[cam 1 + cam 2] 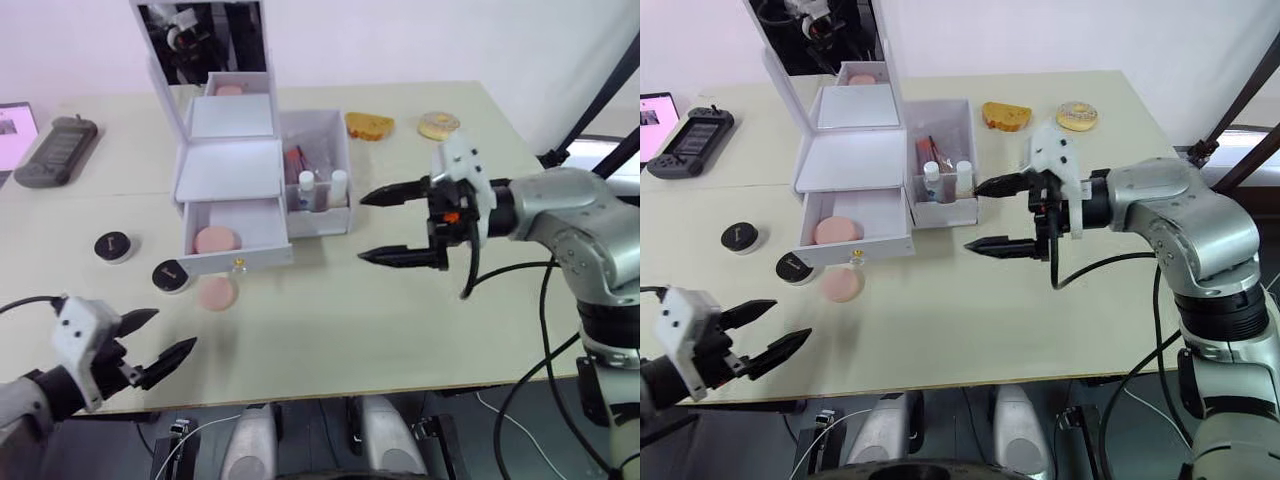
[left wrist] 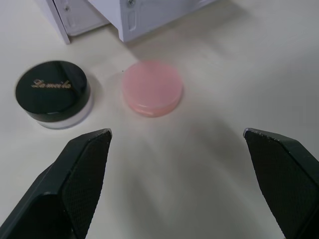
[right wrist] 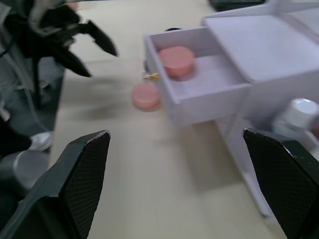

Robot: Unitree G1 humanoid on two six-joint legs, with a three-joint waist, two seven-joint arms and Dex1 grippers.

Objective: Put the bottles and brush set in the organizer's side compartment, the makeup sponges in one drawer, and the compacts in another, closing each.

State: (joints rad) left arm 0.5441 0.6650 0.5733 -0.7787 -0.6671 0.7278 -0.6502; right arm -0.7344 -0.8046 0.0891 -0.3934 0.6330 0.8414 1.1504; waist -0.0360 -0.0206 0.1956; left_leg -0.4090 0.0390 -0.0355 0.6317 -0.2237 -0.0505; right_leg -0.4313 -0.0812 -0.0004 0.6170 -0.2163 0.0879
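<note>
left gripper (image 1: 160, 341): fingers spread, low, empty | right gripper (image 1: 385, 227): fingers spread, arm extended, empty

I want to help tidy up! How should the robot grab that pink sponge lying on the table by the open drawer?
Probably from straight above, pinching the pink makeup sponge across its round side wall. It lies flat like a low puck, so only its rim offers two opposite faces. The open left gripper is nearest. Keep the fingers away from the black compact beside it and the open drawer just behind.
</note>
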